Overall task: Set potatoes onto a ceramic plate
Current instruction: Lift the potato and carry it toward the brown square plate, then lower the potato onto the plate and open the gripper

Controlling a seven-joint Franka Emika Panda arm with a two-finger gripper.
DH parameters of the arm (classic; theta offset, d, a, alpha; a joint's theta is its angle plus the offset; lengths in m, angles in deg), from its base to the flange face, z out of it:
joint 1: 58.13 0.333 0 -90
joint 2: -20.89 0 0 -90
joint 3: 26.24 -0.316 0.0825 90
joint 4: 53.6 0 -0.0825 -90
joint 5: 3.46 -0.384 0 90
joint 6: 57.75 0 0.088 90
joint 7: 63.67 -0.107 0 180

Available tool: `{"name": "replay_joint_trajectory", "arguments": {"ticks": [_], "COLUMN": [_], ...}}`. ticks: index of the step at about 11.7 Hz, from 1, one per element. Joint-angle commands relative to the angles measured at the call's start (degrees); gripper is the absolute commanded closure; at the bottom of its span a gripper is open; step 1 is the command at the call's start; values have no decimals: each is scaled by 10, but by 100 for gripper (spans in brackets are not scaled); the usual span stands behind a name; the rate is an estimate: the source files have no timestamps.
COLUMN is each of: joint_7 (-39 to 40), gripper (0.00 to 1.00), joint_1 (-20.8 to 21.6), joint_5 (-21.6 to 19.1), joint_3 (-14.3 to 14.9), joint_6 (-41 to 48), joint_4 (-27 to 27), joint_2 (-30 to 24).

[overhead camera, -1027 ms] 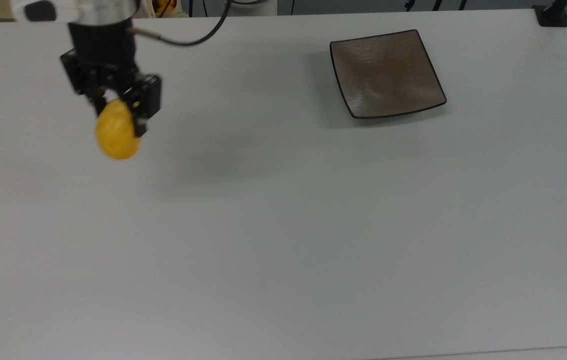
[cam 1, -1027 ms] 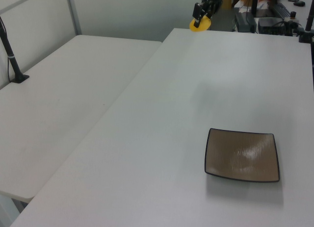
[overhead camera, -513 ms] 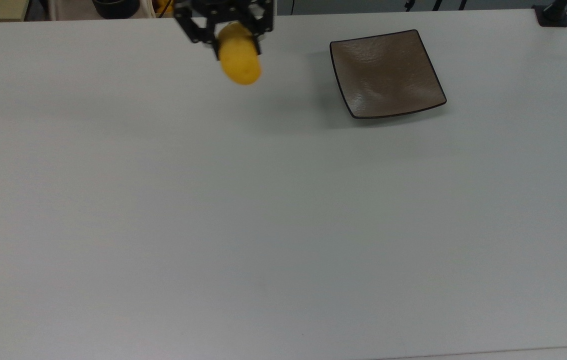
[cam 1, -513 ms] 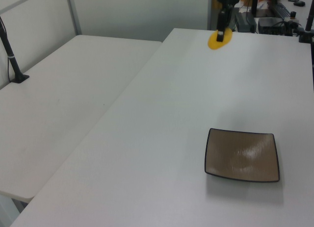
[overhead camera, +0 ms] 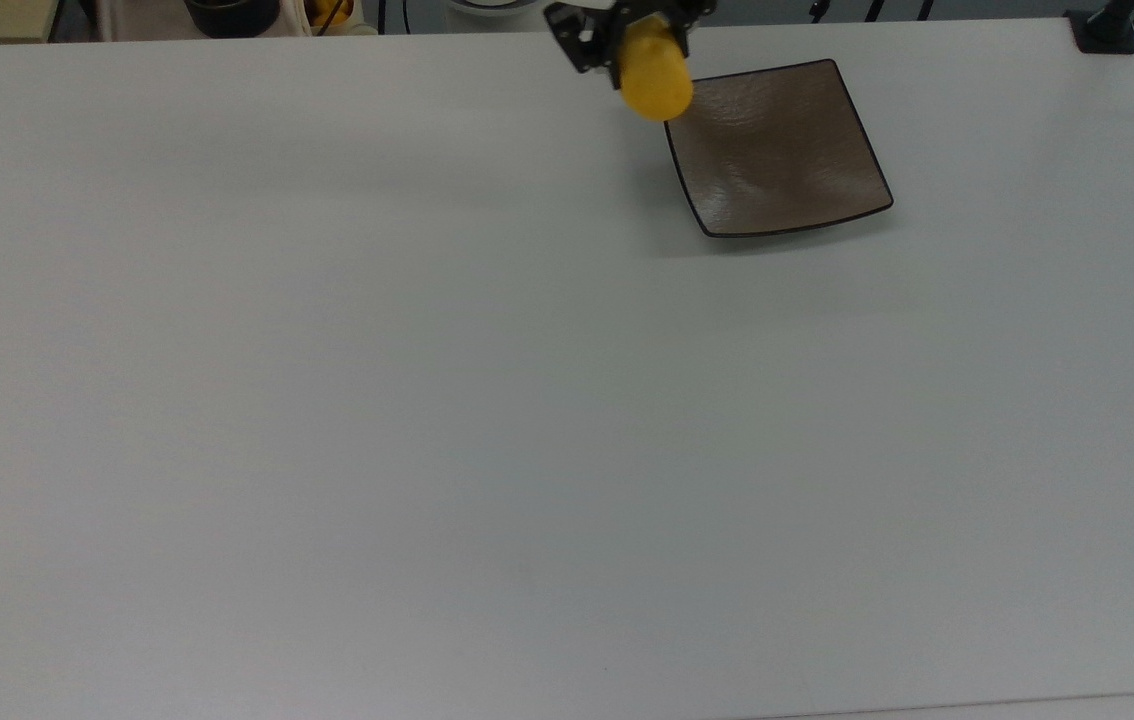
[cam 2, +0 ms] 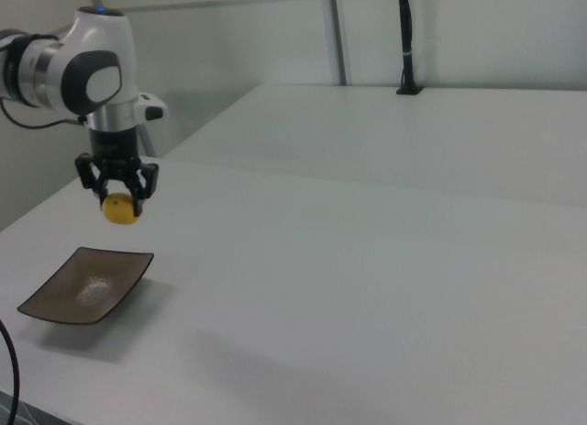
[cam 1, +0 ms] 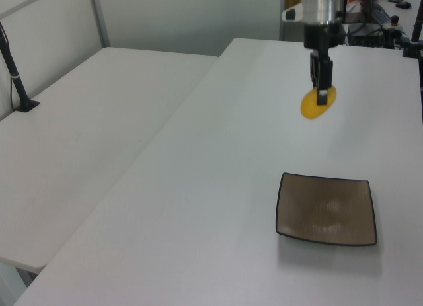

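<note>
The gripper [cam 2: 118, 197] is clamped on the potato [cam 2: 120, 209], held in the air above the ceramic plate [cam 2: 87, 285], seemingly over its edge; the plate's surface lies bare.

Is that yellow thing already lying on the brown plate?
No, in the right view the potato hangs in the tool, lifted clear above the ceramic plate, which has nothing on it.

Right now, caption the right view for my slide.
Tool carries the potato above the table, near the brown plate.
</note>
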Motion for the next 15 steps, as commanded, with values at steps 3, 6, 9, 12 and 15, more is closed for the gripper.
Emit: {"name": "replay_joint_trajectory", "arguments": {"ticks": [3, 6, 9, 12, 15], "joint_7": [-56, -143, -212, -249, -281], "gripper": [72, 72, 72, 67, 27], "joint_1": [4, 20, 38, 42, 38], "joint_5": [-5, 45, 101, 136, 137], "joint_3": [-97, -143, -153, -167, -167], "joint_6": [-125, -260, -343, -351, -351], "joint_4": [105, 165, 214, 227, 225], "joint_2": [-11, 11, 19, 38, 42]}}
